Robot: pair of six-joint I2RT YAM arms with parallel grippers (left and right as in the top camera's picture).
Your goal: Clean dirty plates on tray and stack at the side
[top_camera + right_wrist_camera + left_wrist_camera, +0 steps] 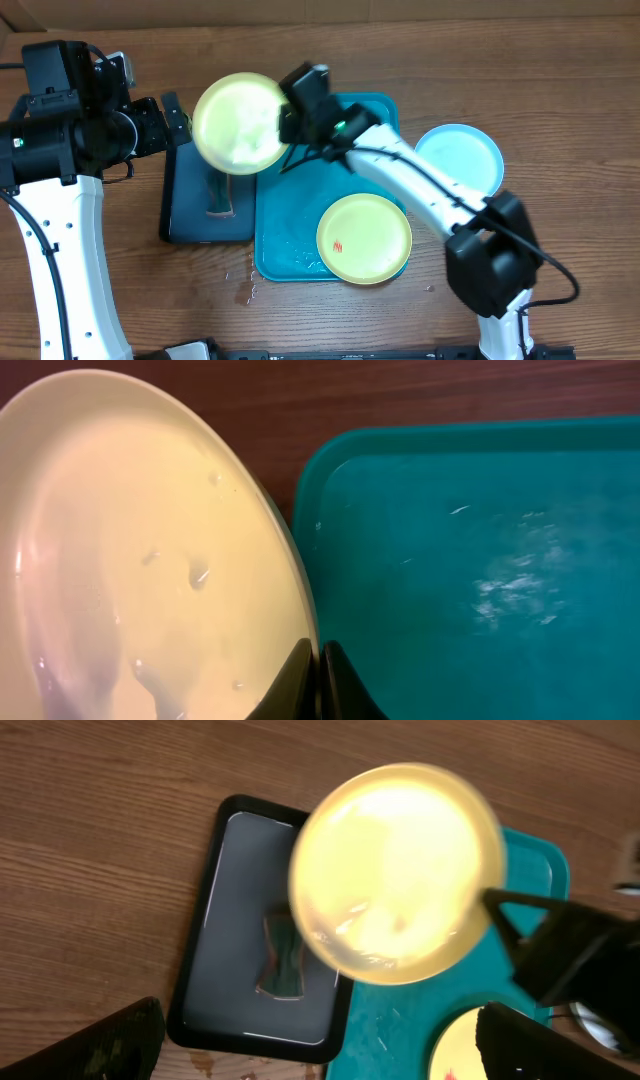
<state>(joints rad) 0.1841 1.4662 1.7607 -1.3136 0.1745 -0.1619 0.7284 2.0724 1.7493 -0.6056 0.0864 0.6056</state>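
1. Right claw (320,678) pinches wet yellow plate (238,122) by rim above dark tray (185,215); left claw (176,118) spread.
2. Cleaning step; smeared plate (364,238) sits on teal tray (385,105).
3. Next: place in dark tray, likely.

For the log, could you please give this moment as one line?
right pincer: shut on raised yellow-green plate | left pincer: open, empty
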